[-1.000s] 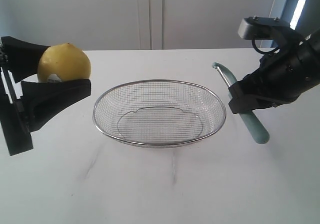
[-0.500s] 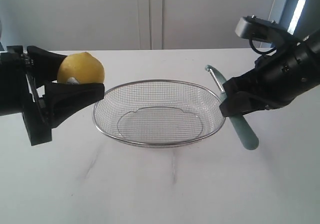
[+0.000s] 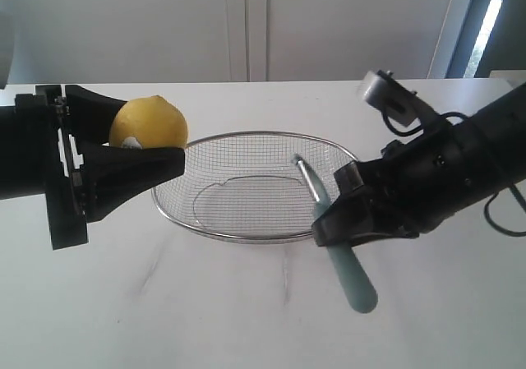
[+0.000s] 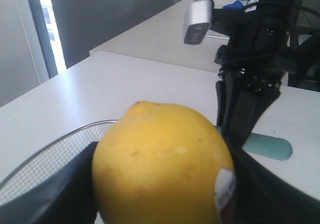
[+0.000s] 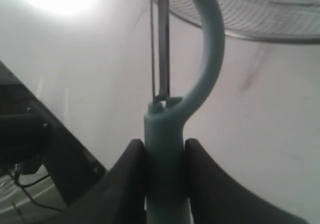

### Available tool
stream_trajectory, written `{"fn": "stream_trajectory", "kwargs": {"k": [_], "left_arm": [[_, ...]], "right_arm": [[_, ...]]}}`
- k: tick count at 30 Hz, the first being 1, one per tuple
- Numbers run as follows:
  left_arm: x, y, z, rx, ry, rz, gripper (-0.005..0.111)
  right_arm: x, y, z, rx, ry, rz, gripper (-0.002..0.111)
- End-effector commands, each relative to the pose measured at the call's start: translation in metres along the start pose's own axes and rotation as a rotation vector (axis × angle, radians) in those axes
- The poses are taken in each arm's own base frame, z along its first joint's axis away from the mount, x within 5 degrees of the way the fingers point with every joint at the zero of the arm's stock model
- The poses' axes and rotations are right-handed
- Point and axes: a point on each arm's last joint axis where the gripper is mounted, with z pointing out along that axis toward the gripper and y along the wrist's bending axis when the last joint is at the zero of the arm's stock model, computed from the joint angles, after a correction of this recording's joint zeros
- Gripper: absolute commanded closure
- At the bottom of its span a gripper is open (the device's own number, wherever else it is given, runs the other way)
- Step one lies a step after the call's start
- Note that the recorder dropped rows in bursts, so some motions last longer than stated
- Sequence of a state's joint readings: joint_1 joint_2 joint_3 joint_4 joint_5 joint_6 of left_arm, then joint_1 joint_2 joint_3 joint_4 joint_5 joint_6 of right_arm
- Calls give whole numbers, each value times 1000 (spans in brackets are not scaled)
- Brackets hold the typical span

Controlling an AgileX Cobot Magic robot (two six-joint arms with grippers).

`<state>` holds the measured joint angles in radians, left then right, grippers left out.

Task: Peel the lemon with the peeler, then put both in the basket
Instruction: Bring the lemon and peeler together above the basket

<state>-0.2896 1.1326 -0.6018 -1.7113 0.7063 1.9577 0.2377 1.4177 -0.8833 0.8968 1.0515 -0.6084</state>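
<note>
My left gripper [image 3: 152, 143] is shut on the yellow lemon [image 3: 148, 123], held in the air just left of the wire-mesh basket [image 3: 197, 226]. In the left wrist view the lemon [image 4: 160, 166] fills the space between the black fingers, its red-and-white sticker [image 4: 226, 190] against one pad. My right gripper [image 3: 337, 213] is shut on the pale teal peeler [image 3: 349, 272] at the basket's right front. The metal blade head [image 3: 311, 180] points up over the basket's right side. In the right wrist view the peeler [image 5: 167, 149] sits clamped between both fingers, its looped head [image 5: 210, 49] near the basket rim [image 5: 270, 37].
The basket rests on a white table [image 3: 246, 320] and holds nothing. A pale wall [image 3: 246, 24] stands behind the table. The right arm's camera housing [image 3: 386, 91] rises above the basket's right edge.
The left gripper carried the lemon rightward, closer to the basket's left rim. The right gripper swung left and nearer with the peeler, bringing the blade head over the basket's right side.
</note>
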Motion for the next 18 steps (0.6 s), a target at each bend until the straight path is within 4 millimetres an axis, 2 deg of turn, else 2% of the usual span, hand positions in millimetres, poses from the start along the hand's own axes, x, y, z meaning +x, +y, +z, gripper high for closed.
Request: {"fn": "stream_trajectory", "kwargs": {"k": [1,7,12,18], "left_arm": [[-6,-1,0,8,-43,147,107],[-6,-1,0,9,-44,147,107],[-6,-1,0,9,-44,147,107],[-8,-4,0,44,-70,148,107]], "right_arm": [[6,15,14,-113,4,-44,108],[5,35,24,-199,-27,-92,108],[3,43,34,-191,-53,-93,108],[1,47,58,-231,-31,-27,108]]}}
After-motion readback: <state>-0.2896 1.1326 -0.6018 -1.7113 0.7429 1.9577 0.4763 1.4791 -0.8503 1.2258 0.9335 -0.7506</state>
